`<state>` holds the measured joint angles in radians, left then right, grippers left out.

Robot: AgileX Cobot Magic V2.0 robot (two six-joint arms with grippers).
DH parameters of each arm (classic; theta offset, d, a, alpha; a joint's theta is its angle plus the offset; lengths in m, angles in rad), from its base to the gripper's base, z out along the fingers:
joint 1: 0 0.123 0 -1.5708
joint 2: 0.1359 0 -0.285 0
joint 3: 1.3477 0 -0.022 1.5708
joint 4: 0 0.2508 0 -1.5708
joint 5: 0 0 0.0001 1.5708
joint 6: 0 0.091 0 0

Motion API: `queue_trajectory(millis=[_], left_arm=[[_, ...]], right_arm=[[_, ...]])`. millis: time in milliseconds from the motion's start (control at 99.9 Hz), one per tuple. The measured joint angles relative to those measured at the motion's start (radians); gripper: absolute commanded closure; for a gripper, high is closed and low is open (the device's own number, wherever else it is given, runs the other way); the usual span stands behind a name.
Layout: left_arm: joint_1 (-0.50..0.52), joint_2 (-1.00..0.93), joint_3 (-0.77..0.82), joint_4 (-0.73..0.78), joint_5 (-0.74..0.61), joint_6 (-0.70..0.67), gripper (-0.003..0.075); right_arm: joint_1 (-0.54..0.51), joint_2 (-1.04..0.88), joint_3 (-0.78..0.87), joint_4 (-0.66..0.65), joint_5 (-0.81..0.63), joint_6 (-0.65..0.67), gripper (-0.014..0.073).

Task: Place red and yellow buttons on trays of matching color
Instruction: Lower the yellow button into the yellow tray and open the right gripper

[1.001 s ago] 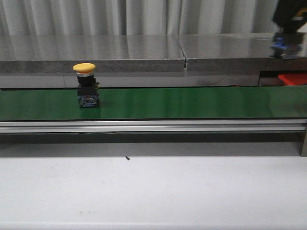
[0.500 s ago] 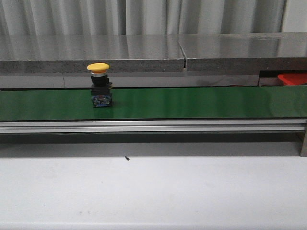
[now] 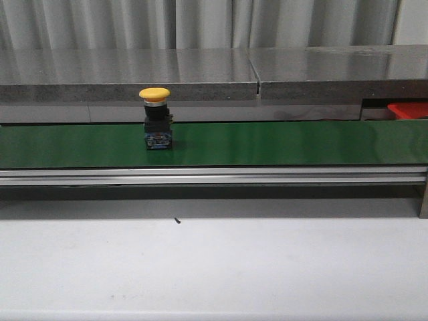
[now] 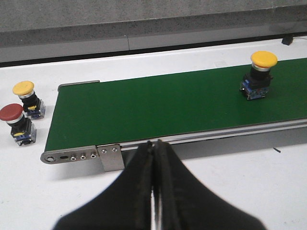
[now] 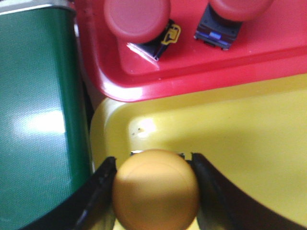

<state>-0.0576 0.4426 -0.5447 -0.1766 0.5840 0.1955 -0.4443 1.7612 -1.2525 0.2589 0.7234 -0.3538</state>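
Standing on the green belt [image 3: 267, 144], a yellow button [image 3: 155, 120] is seen. Another yellow button [image 5: 156, 189] is pinched by the right hand [image 5: 156, 191] over the yellow tray [image 5: 249, 139]. The left hand [image 4: 153, 177] is pressed together.

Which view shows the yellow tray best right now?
The right wrist view: the yellow tray fills much of it, beside the red tray, with the right tool gripping a yellow button above it. The front view shows only a sliver of the red tray; the left wrist view shows neither tray.
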Motion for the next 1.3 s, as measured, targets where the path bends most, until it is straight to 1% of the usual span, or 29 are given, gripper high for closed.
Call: queue_trajectory(millis=[280,350,420,540,610,841,1101,1221,1301], left_arm=[[0.000,0.000,0.000,0.000,0.000,0.000,0.0739],[0.000,0.000,0.000,0.000,0.000,0.000,0.0739],[0.000,0.000,0.000,0.000,0.000,0.000,0.0739],[0.000,0.000,0.000,0.000,0.000,0.000,0.0739],[0.000,0.000,0.000,0.000,0.000,0.000,0.0739],[0.000,0.000,0.000,0.000,0.000,0.000,0.0739],[0.000,0.000,0.000,0.000,0.002,0.000,0.0739],[0.000,0.000,0.000,0.000,0.002,0.000,0.0739],[0.000,0.000,0.000,0.000,0.002,0.000,0.0739]], right_arm=[[0.000,0.062,0.000,0.000,-0.004,0.000,0.0377],[0.000,0.063,0.000,0.000,-0.008,0.000,0.0358],[0.000,0.063,0.000,0.000,-0.010,0.000,0.0294],[0.000,0.063,0.000,-0.006,-0.010,0.000,0.0152],[-0.002,0.063,0.000,-0.006,-0.010,0.000,0.0116],[-0.002,0.038,0.000,-0.008,-0.010,0.000,0.0114],[0.000,-0.070,0.000,-0.001,-0.008,0.000,0.0114],[0.040,-0.141,0.000,0.011,0.001,-0.006,0.0114],[0.104,-0.182,0.000,0.013,0.008,-0.022,0.0114]])
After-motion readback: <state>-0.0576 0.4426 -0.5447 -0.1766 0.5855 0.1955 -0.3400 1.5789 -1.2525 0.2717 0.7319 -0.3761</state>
